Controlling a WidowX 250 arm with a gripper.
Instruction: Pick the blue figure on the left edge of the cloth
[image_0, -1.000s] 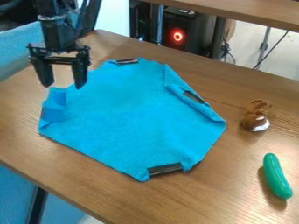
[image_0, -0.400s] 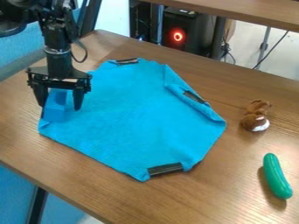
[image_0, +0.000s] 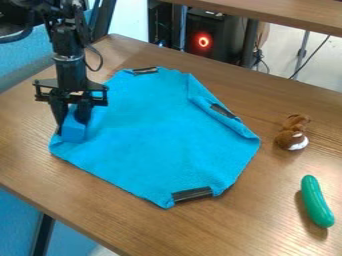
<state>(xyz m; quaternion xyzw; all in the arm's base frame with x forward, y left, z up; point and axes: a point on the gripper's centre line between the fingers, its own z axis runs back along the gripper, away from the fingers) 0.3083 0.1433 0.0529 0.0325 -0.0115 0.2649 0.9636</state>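
Note:
My gripper (image_0: 72, 120) hangs down at the left edge of the cloth, its two fingers closed in on the sides of the blue figure (image_0: 73, 132). The figure is a small blue block-like piece standing on the cloth's left edge, its upper part between the fingers. The bright blue cloth (image_0: 153, 130) lies spread on the wooden table with its edges partly folded over and dark strips at several corners.
A brown and white plush toy (image_0: 292, 134) sits on the table (image_0: 267, 175) to the right of the cloth. Below it lies a green cucumber (image_0: 316, 201). A wooden shelf edge (image_0: 280, 14) runs across the top right.
The gripper came down over the blue figure and shut on it. The figure has shifted slightly right, and the cloth's left side has moved a little with it.

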